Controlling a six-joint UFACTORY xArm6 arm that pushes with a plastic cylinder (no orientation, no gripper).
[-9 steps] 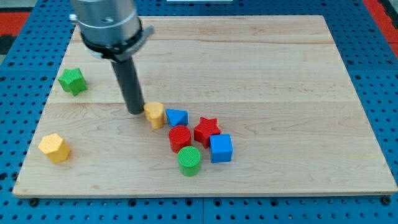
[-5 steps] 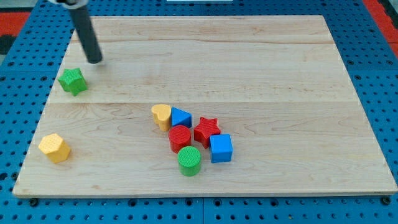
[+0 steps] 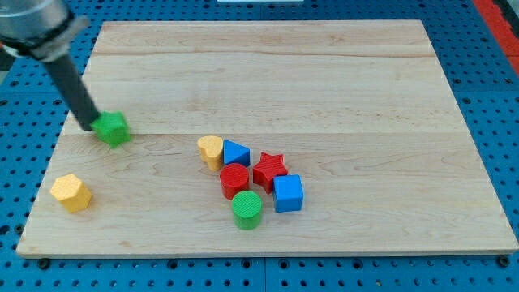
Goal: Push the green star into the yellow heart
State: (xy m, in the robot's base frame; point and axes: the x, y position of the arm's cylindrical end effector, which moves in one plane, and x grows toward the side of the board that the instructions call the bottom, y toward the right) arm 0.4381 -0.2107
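My tip [image 3: 87, 127] has swung behind the green star [image 3: 111, 128], nudging it rightward; no fingers to open or close – bare rod; push straight toward the yellow heart [image 3: 211, 150] – slightly downward.

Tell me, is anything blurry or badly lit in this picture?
Camera view: lighting is even and soft, with only faint shadows under the blocks; the green star looks blurred by motion, the yellow heart sharp; my tip, at the star's left side, and the rod above look slightly smeared; no strong glare on the wooden board.
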